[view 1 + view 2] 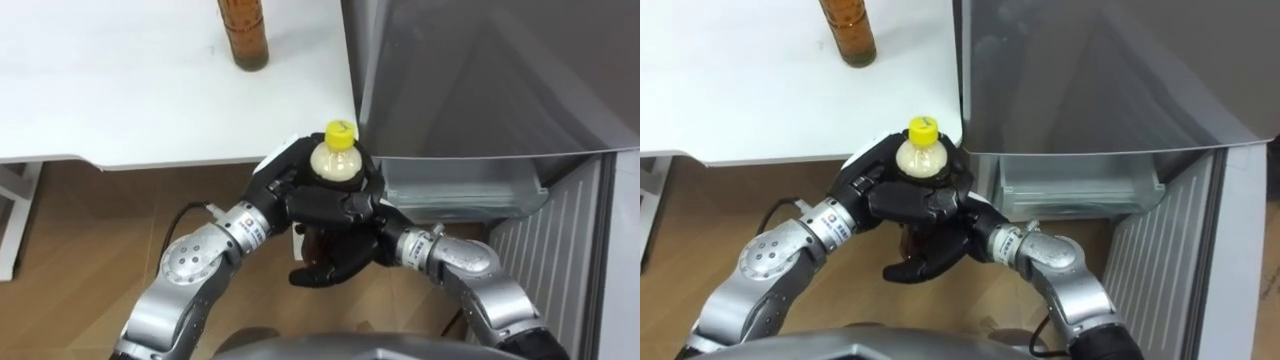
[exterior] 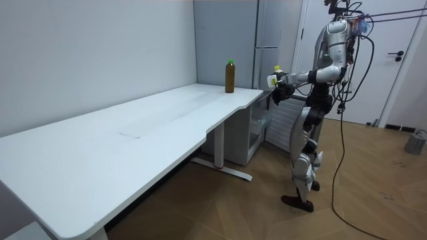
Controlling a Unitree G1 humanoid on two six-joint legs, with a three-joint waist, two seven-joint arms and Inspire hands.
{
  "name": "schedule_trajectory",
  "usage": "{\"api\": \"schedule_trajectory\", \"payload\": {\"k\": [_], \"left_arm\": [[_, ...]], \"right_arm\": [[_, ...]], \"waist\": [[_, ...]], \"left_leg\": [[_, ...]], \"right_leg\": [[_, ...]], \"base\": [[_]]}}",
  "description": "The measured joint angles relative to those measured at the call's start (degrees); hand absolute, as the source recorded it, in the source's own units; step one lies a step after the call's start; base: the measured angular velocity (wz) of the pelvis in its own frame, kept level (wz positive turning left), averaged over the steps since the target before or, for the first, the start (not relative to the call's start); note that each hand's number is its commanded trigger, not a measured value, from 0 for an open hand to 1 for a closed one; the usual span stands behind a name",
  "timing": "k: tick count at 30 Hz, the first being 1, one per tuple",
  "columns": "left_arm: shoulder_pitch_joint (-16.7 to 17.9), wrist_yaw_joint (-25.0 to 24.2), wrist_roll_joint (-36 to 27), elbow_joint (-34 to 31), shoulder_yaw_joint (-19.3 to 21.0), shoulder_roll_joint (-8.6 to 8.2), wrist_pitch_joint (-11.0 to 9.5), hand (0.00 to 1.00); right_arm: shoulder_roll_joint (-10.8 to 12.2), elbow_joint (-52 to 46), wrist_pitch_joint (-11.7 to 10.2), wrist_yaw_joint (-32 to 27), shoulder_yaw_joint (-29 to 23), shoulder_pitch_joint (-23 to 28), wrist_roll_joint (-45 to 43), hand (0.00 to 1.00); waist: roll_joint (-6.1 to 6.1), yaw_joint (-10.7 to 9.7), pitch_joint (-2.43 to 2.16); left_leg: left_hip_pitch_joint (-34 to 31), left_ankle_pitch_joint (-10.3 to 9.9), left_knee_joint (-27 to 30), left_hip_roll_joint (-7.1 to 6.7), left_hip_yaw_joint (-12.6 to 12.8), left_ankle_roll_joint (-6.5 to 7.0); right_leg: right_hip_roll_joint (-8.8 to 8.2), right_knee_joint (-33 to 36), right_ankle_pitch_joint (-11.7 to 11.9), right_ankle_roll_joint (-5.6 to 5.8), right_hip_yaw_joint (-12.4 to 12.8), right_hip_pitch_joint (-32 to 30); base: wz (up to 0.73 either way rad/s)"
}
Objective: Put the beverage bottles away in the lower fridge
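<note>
Looks like the carry step: left hand [image 1: 283, 185], with the right hand [image 1: 335, 215] open below it, is curled round the yellow-capped bottle [image 1: 338, 160], just off the white table [image 1: 120, 90] corner. It's upright, cap up, long axis vertical. Next it probably needs lowering into the open lower fridge compartment [image 1: 460, 190] at 3 o'clock — the amber bottle [image 1: 243, 30] stands at 11 o'clock.
</note>
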Motion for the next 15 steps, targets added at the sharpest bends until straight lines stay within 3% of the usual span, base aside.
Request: {"api": "schedule_trajectory", "payload": {"k": [8,10,11,12,13,14,15], "left_arm": [[0.0,0.0,-1.1,0.0,0.1,0.35,0.2,1.0],[0.0,-0.1,-2.2,0.0,0.1,0.33,0.4,0.93],[0.0,-0.1,-2.5,0.0,0.1,0.26,0.4,0.85],[0.0,-0.1,-2.5,0.0,0.3,0.13,0.4,0.59],[0.0,-0.1,-2.5,0.0,0.3,0.1,0.4,0.19],[0.0,-0.1,-2.5,0.0,0.3,0.04,0.4,0.0],[0.0,-0.1,-2.5,0.0,0.3,0.04,0.4,0.0]], "right_arm": [[-0.7,0.4,-1.2,0.3,0.6,0.0,0.0,1.0],[-1.1,0.4,-1.5,0.5,0.8,0.0,0.0,1.0],[-1.1,0.4,-1.5,0.5,0.9,0.0,0.3,1.0],[-1.1,0.4,-1.5,0.4,0.8,0.0,0.4,1.0],[-1.1,0.4,-1.5,0.4,0.9,0.0,0.5,1.0],[-1.1,0.4,-1.5,0.4,0.9,0.0,0.5,1.0],[-1.1,0.4,-1.4,0.4,0.9,0.0,0.5,1.0]], "waist": [[0.0,0.0,0.0],[-0.01,0.0,0.0],[-0.02,0.0,-0.01],[-0.02,0.1,-0.01],[-0.02,0.1,-0.01],[-0.02,0.1,-0.01],[-0.02,0.1,-0.01]], "left_leg": [[0.0,0.0,-0.1,0.05,0.2,0.0],[0.0,0.0,-0.1,0.07,0.2,0.0],[0.0,0.0,-0.1,0.09,0.2,0.0],[0.0,0.0,-0.1,0.1,0.2,0.0],[0.0,0.0,-0.1,0.12,0.2,0.0],[0.0,0.0,-0.1,0.13,0.3,0.0],[0.0,0.0,-0.1,0.14,0.3,0.0]], "right_leg": [[0.0,0.1,0.0,0.0,0.0,0.0],[0.01,0.1,0.0,0.0,0.0,0.0],[0.03,0.1,0.0,0.0,0.0,0.0],[0.02,0.1,0.0,0.0,0.0,0.0],[0.02,0.1,0.0,0.0,0.0,0.0],[0.02,0.1,0.0,0.0,0.0,-0.1],[0.02,0.1,0.0,0.0,0.0,-0.1]], "base": [[0.0],[0.0],[0.0],[0.0],[0.0],[0.0],[0.0]]}}
